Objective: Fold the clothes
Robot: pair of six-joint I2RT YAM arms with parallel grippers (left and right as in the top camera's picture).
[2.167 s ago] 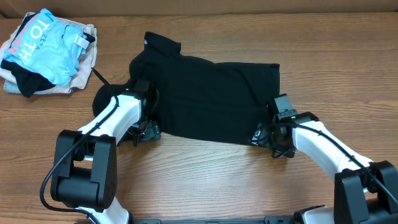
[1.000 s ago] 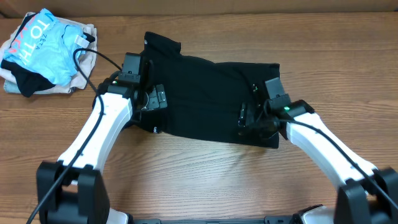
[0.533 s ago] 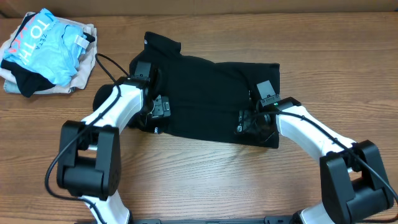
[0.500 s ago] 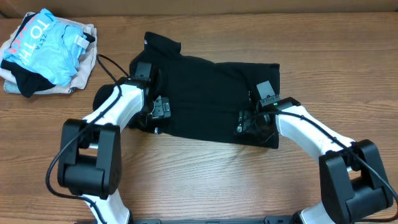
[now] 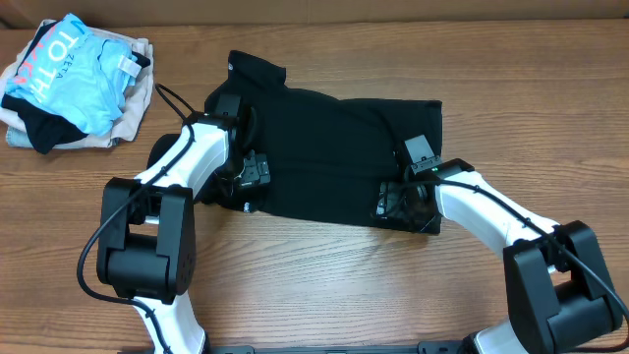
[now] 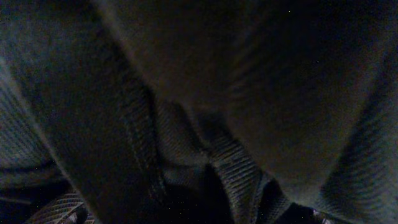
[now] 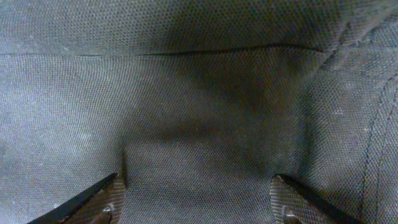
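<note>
The black shirt [image 5: 334,147] lies spread across the middle of the wooden table, with a small white mark [image 5: 229,67] at its near left corner. My left gripper [image 5: 254,169] sits on the shirt's left part. In the left wrist view the left gripper [image 6: 193,214] looks spread, with dark ribbed shirt fabric [image 6: 280,93] bunched between its fingers. My right gripper [image 5: 391,203] sits on the shirt's near right corner. The right wrist view shows the right gripper [image 7: 199,199] open, its fingers wide apart and flat fabric [image 7: 199,93] between them.
A pile with a light blue garment [image 5: 74,69] over a beige one [image 5: 133,108] lies at the far left. The left arm's black cable [image 5: 167,98] loops between the pile and the shirt. Bare wood [image 5: 324,285] runs along the near side.
Both grippers moved a little toward the far side of the table. Over the last half second they have barely shifted.
</note>
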